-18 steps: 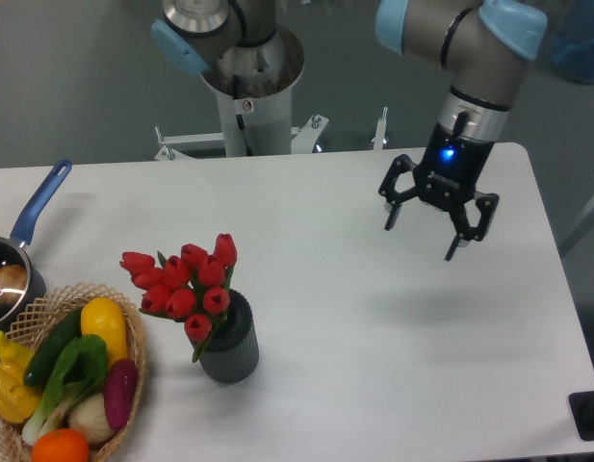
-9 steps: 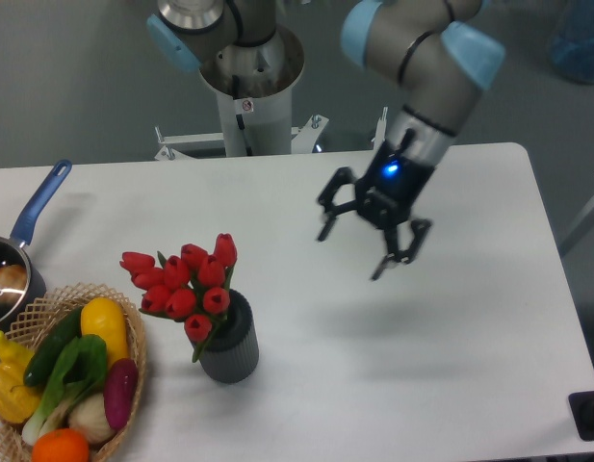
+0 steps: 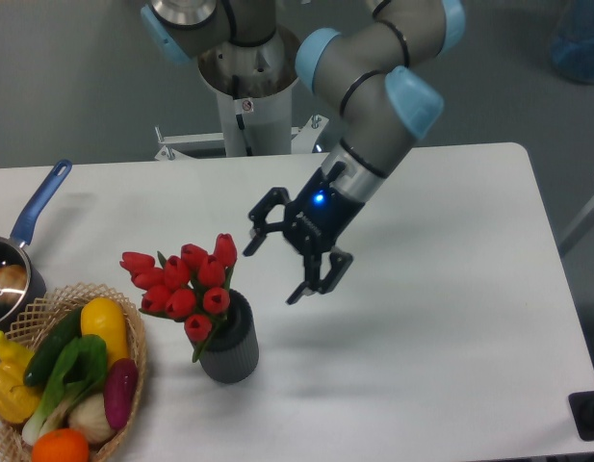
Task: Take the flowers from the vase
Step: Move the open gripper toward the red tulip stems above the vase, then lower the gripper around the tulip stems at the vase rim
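While its jaws stand spread and empty, the gripper [image 3: 277,266] hangs at three o'clock of the flowers [image 3: 186,280], which sit upright in the vase [image 3: 232,346], angled for a side approach

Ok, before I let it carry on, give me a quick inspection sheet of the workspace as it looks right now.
Surface: white table, no spills seen.
Job's things: flowers, red tulip buds, standing in the vase, upright, front left.
Clutter: wicker basket of vegetables at left edge; saucepan with blue handle behind it.
Grippers: gripper open, tilted, in the air right of the flowers, holding nothing.
Cables: nothing seen.
Surroundings: arm pedestal behind table, grey floor.
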Controlling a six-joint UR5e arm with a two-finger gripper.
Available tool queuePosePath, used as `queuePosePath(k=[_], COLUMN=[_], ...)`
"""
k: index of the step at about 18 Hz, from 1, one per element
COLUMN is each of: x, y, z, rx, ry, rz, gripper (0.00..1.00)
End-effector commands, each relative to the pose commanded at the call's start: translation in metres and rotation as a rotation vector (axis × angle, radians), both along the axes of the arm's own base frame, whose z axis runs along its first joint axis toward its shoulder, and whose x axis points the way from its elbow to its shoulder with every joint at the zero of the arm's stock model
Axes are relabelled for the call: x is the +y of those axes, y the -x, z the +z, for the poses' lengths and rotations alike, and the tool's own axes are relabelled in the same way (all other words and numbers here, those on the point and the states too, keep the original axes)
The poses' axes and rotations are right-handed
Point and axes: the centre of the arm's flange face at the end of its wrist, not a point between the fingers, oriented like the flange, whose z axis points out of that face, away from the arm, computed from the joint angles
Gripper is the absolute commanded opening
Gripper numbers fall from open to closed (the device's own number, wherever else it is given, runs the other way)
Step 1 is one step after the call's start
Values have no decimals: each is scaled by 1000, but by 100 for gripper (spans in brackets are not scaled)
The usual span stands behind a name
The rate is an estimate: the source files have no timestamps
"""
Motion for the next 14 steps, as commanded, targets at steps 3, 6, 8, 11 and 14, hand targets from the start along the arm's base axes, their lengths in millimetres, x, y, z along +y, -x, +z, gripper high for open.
queuePosePath(k=[3, 6, 8, 11, 14], x=[8, 9, 10, 18, 21], y=[-1, 0, -1, -12, -14], z=[-11, -18, -19, -17, -13], rx=[-54, -63, -67, -69, -95], ry=[-89, -91, -91, -100, -141], rz=[-33, -35, -38, -60, -63], gripper=[100, 100, 100, 100, 100])
